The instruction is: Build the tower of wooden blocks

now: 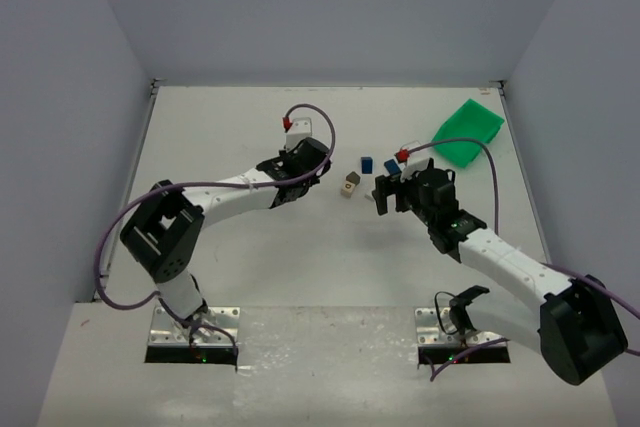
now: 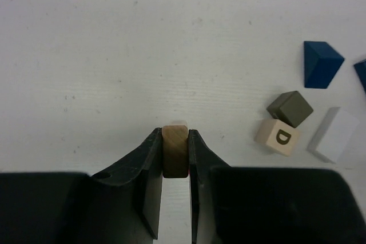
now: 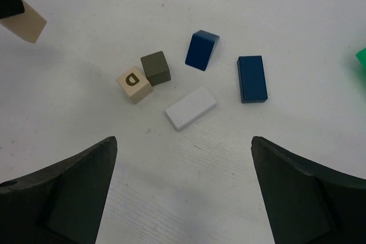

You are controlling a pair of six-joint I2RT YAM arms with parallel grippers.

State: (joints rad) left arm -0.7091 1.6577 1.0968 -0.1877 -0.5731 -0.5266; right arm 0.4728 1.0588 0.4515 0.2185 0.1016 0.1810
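My left gripper (image 2: 175, 134) is shut on a plain tan wood block (image 2: 175, 151) and holds it clear of the table, left of the loose blocks. Those are a tan cube marked D (image 3: 134, 83), a grey cube (image 3: 155, 68) touching it, a dark blue wedge (image 3: 201, 50), a flat dark blue block (image 3: 252, 78) and a white block (image 3: 191, 107). All lie single on the table; no stacked tower shows. My right gripper (image 3: 183, 141) is wide open and empty, just right of the white block. The held block also shows in the right wrist view (image 3: 22, 24).
A green plastic bin (image 1: 468, 132) lies at the far right near the right wall. Grey walls close the table's left, back and right. The left gripper (image 1: 316, 165) and the right gripper (image 1: 385, 197) flank the block cluster (image 1: 349, 184).
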